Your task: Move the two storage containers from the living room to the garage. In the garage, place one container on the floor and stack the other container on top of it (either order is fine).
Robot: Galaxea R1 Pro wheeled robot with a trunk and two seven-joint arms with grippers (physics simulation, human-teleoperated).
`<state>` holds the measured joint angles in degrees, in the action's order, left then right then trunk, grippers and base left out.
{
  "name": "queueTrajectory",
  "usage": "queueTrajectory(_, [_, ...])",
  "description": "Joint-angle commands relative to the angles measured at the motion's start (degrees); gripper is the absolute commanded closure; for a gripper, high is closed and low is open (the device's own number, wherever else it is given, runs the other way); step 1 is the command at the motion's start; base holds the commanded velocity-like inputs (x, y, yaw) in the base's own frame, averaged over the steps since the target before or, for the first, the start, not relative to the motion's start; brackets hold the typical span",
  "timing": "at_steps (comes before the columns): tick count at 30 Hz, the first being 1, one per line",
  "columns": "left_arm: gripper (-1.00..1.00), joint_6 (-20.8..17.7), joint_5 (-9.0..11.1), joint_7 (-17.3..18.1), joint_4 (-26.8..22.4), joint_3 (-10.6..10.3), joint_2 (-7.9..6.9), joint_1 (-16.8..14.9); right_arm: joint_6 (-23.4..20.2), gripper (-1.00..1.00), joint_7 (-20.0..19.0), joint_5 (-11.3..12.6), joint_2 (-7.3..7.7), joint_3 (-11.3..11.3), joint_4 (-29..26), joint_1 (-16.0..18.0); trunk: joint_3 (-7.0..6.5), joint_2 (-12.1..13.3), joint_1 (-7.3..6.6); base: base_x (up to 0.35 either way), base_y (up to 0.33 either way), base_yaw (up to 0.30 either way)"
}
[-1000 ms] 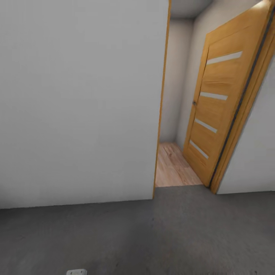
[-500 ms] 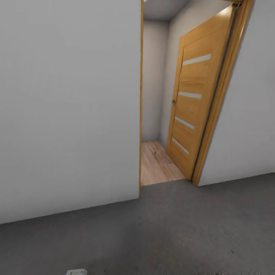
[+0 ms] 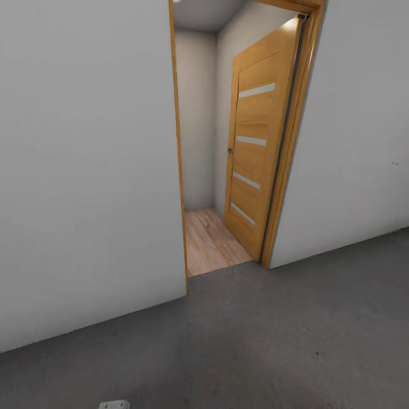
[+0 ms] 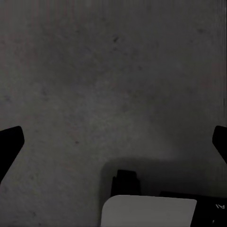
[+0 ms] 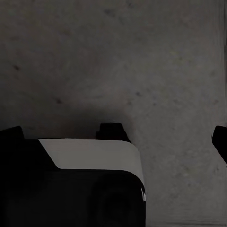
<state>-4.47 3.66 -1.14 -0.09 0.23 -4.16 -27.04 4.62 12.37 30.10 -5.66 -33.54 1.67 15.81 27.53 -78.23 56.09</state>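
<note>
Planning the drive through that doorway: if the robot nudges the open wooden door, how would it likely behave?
The door would probably swing rather than tip, since it hangs in its frame. It looks stiff and fairly heavy: a tall solid wood panel. Already opened inward over the plank floor, it may have little swing left.

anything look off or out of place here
Nothing stands out. The wooden door is swung open into a passage with a light plank floor, and the grey concrete floor shows no spill or damage.

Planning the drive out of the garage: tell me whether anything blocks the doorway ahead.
Nothing visible does. The wooden door is swung open inward against the side wall, and the light wood floor beyond the threshold looks bare. The containers aren't visible here, and both claws look open over grey concrete.
</note>
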Motion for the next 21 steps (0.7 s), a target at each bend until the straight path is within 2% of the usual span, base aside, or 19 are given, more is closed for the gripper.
queueTrajectory(1, [-1.0,-0.2,0.4,-0.1,0.0,0.0,0.01,0.0,0.3,-1.0,0.0,0.6,-0.06,-0.5,0.2,0.1,0.06,0.0,0.0,0.0,0.0,-0.297])
queueTrajectory(8, [-1.0,-0.2,0.3,-0.1,0.0,-0.1,0.03,0.0,0.3,-1.0,0.1,0.6,-0.02,-0.5,0.2,0.1,0.06,0.0,0.0,0.095,-0.016,-0.257])
queueTrajectory(21, [-1.0,-0.2,0.0,0.0,-0.1,-0.1,0.03,0.0,0.3,-1.0,0.0,0.6,0.35,-0.4,0.2,0.1,0.06,0.0,0.0,0.285,-0.086,-0.023])
